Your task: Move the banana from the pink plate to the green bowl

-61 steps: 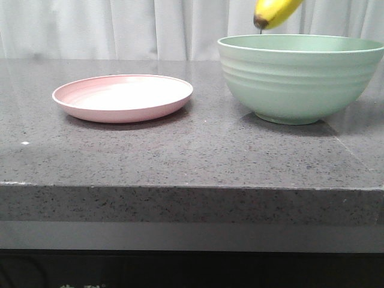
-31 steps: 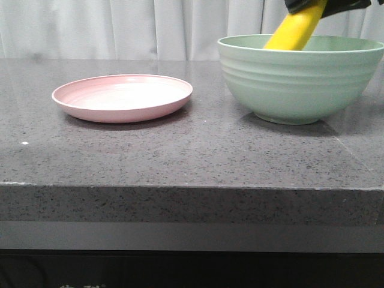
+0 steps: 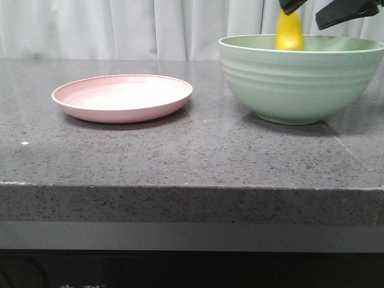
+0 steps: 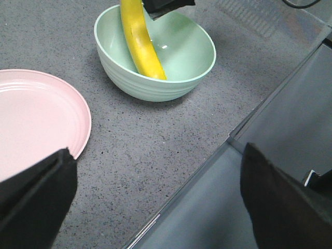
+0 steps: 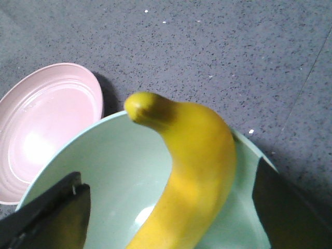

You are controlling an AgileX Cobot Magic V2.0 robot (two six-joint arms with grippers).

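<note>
The yellow banana stands steeply inside the green bowl at the right of the table, its upper end leaning above the rim. It also shows in the left wrist view and the right wrist view. My right gripper hovers just above the bowl, jaws spread wide on either side of the banana without gripping it. The pink plate sits empty at the left. My left gripper is open and empty, above the table's edge, away from the plate and the bowl.
The dark speckled stone table has its front edge close to the camera. A white curtain hangs behind the table. In the left wrist view a grey floor lies beyond the table's edge.
The banana came down from above the bowl's rim into the bowl. My right gripper followed it down and has opened off it. The plate and bowl have not moved.
</note>
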